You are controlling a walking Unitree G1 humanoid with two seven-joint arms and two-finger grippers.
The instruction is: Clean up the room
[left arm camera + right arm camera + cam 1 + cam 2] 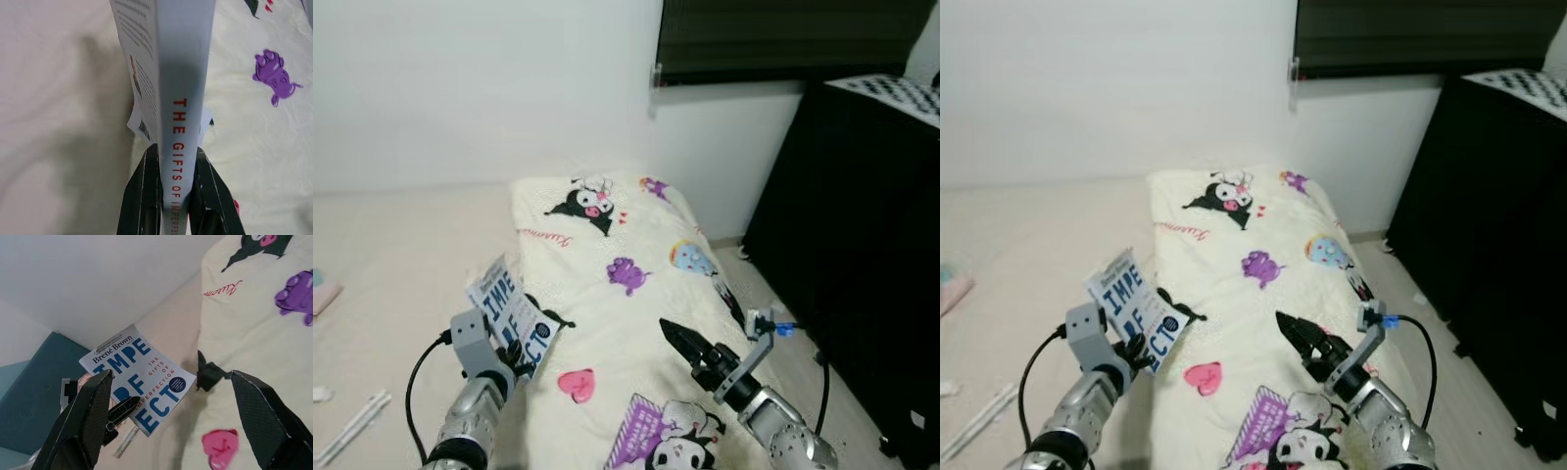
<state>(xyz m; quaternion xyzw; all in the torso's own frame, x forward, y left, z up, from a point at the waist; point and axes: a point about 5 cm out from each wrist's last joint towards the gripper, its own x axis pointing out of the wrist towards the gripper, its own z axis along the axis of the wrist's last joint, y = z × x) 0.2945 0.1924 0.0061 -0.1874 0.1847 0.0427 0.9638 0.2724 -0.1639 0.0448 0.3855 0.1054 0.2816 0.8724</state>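
Two grippers are up over the bedding: the left gripper [521, 354] has its black fingers [146, 196] pinched tight on the spine end of a white-and-blue book [513, 318], holding it upright and clear of the surface, just off the left edge of the cream blanket [636, 294] printed with cartoon characters, while the right gripper [690, 348] hovers low over the blanket with its jaws spread wide and nothing between them. From the right wrist view the book [142, 382] faces that gripper, cover outward, with large blue lettering. To the robot's right stands a black cabinet [862, 235], and along the far wall a dark window blind [783, 39] hangs above it. Near the lower left of the head view some small white items [352, 421] lie on the pale bed sheet, too blurred to identify. By my reading the step in hand is carrying the picked-up book away to wherever it belongs; the next move calls for keeping the grip firm on that narrow spine while turning toward a shelf or surface, which is not visible here
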